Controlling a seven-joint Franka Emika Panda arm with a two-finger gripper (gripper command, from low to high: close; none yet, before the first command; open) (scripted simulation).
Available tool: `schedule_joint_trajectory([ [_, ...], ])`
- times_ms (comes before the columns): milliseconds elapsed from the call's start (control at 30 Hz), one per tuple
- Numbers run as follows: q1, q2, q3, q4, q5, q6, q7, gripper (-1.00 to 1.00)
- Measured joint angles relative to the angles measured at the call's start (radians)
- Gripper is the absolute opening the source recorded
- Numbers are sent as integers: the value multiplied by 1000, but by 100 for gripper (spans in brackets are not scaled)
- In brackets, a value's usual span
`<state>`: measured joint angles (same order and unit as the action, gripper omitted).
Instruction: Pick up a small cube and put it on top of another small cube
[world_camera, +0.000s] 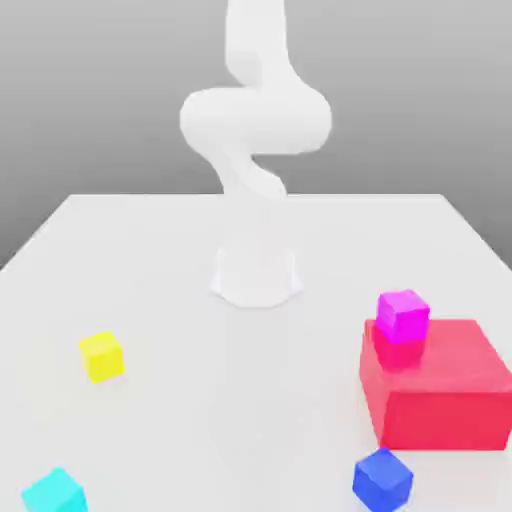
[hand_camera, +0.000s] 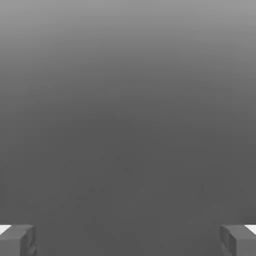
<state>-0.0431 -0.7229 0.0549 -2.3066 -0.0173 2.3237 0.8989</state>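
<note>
Cyan cube: the cyan cube (world_camera: 56, 494) is sitting at the near edge of the exterior view, far to its left, turning a corner forward and running partly out of the picture.
Yellow cube: the yellow cube (world_camera: 102, 357) is resting on the table (world_camera: 225, 430), farther back than the cyan one and slightly askew.
Arm: the white arm (world_camera: 256, 120) is standing upright at the middle, its base (world_camera: 256, 278) resting toward the back of the table.
Gripper: in the hand view the gripper (hand_camera: 128, 241) is spreading its two fingers wide apart, holding nothing between them.
Blue cube: the blue cube (world_camera: 383, 481) is lying on the table toward the exterior view's right, in front of the red block's near left corner.
Blue cube's heading: it is sitting flat but turned askew to the block, pointing a corner toward the camera; its sides are looking equal, no axis running longer.
Magenta cube: the magenta cube (world_camera: 403, 317) is showing over the far left part of the block, a darker red patch appearing beneath it.
Red block: the red block (world_camera: 450, 410) is lying broad and flat at the far right, keeping its near face toward the camera.
</note>
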Motion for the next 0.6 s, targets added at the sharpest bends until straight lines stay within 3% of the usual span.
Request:
schedule_joint_trajectory([
  [600,-203,560,326,-47,-237,169,795,0],
])
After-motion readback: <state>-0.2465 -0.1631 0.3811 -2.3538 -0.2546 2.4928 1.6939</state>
